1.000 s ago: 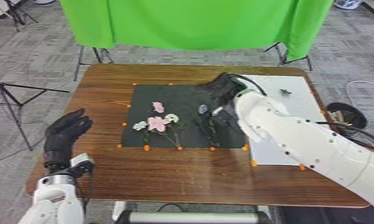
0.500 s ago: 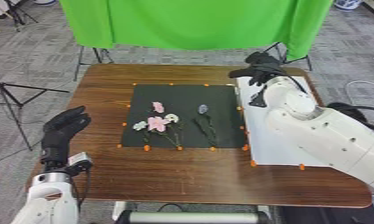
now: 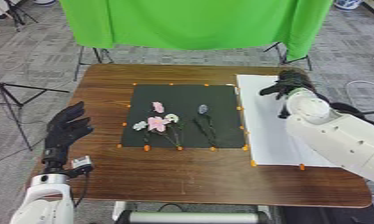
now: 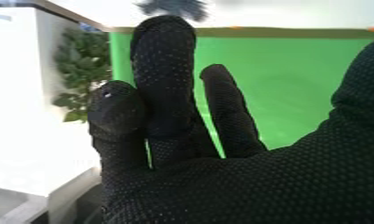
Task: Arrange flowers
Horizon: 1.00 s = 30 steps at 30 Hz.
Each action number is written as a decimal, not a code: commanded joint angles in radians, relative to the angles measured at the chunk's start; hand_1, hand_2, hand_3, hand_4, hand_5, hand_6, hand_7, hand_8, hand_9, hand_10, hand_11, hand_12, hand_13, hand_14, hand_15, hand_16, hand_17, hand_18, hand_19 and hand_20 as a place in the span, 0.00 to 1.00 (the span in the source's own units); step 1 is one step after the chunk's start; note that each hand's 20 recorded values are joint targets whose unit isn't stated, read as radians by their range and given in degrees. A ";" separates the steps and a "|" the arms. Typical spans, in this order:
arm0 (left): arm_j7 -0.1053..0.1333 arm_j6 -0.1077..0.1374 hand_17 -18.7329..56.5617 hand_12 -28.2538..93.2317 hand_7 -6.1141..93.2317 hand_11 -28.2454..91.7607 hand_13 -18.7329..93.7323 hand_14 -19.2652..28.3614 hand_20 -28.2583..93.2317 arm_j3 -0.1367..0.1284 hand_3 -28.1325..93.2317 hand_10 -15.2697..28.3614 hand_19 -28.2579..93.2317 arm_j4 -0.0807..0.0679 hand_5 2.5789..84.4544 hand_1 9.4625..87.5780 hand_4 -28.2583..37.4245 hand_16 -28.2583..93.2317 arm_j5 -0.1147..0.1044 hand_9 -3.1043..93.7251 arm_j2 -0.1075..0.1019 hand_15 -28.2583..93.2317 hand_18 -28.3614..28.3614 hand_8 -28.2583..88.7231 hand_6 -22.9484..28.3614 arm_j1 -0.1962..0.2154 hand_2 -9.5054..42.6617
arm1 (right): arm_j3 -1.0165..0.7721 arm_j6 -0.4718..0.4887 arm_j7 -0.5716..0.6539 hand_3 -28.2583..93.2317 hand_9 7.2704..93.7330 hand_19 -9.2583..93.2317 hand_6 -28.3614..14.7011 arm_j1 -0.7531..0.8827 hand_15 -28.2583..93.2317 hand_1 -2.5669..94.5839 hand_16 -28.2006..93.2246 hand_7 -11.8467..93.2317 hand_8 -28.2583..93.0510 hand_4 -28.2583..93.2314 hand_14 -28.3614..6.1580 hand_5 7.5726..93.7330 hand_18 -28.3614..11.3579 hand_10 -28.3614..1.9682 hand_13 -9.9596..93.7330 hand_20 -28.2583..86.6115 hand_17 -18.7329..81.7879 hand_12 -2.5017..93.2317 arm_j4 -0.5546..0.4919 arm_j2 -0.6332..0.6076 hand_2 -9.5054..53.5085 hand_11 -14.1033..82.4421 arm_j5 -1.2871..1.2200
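Note:
In the head view, my right hand (image 3: 291, 84) is above the far part of the white sheet (image 3: 270, 135), fingers extended and holding nothing. My left hand (image 3: 68, 130) hangs open by the table's left side. On the black mat (image 3: 188, 95) lie a small pink flower (image 3: 158, 107), a larger pink bloom (image 3: 158, 123) between two white ones, and right of them a grey-purple flower (image 3: 203, 109) with a dark leafy stem. In the right wrist view, my right hand (image 4: 228, 185) has its fingers up, and a blue-grey spiky flower (image 4: 175, 7) lies beyond the fingertips on white.
Orange markers line the edges of the mat and sheet on the brown table (image 3: 188, 175). A green cloth (image 3: 192, 25) hangs behind the table's far edge. A dark stand leg (image 3: 15, 107) is on the floor at the left.
My right hand has moved off the black mat to the right, over the white sheet, away from the grey-purple flower. The left hand's fingers have spread slightly. The flowers on the mat have stayed put.

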<state>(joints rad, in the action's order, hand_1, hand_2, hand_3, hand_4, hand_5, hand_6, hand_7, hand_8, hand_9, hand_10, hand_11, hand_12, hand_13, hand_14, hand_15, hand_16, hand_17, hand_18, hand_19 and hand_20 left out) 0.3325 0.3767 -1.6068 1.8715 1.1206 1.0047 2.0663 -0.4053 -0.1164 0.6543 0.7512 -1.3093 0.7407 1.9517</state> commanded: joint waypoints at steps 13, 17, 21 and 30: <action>0.005 0.001 0.51 0.31 0.32 0.47 0.53 0.68 0.44 -0.002 0.76 0.58 0.40 0.002 0.48 0.59 0.32 0.20 -0.038 0.43 0.005 0.48 0.71 0.13 0.42 0.012 0.00 | 0.041 -0.188 -0.025 0.78 0.80 1.00 0.62 0.044 0.67 0.52 0.46 0.27 0.21 0.05 0.69 0.66 0.35 0.53 0.97 0.57 0.80 0.17 0.053 -0.001 0.00 0.28 -0.052; 0.006 -0.002 0.51 0.31 0.32 0.47 0.53 0.69 0.44 0.000 0.77 0.58 0.40 0.000 0.49 0.59 0.32 0.20 -0.041 0.43 0.007 0.48 0.71 0.13 0.42 0.009 0.00 | 0.059 -0.237 -0.044 0.73 0.90 1.00 0.64 0.042 0.67 0.63 0.47 0.28 0.28 0.05 0.73 0.76 0.37 0.58 1.00 0.59 0.82 0.24 0.039 -0.008 0.03 0.25 -0.063; 0.003 -0.003 0.50 0.32 0.32 0.46 0.53 0.69 0.44 0.001 0.77 0.59 0.40 0.000 0.49 0.58 0.32 0.20 -0.042 0.43 0.008 0.48 0.71 0.13 0.43 0.007 0.00 | 0.072 -0.254 -0.060 0.72 0.94 1.00 0.65 0.036 0.69 0.67 0.46 0.29 0.28 0.05 0.74 0.80 0.37 0.60 1.00 0.60 0.83 0.27 0.015 -0.029 0.04 0.23 -0.036; -0.003 -0.004 0.50 0.32 0.32 0.46 0.53 0.69 0.43 -0.006 0.78 0.59 0.41 0.006 0.50 0.57 0.32 0.20 -0.042 0.44 0.005 0.48 0.71 0.13 0.43 0.018 0.00 | -0.119 -0.240 -0.104 0.72 0.95 1.00 0.65 0.167 0.69 0.67 0.45 0.29 0.28 0.06 0.75 0.81 0.39 0.60 1.00 0.61 0.84 0.27 -0.257 -0.160 0.04 0.23 -0.040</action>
<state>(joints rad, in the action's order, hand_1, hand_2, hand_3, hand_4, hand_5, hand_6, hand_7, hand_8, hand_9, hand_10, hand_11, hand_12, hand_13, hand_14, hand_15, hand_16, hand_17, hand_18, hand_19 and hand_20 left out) 0.3363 0.3745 -1.6058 1.8711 1.0848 1.0057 2.0682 -0.4310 -0.3612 0.5909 0.8499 -1.3930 0.6844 1.9016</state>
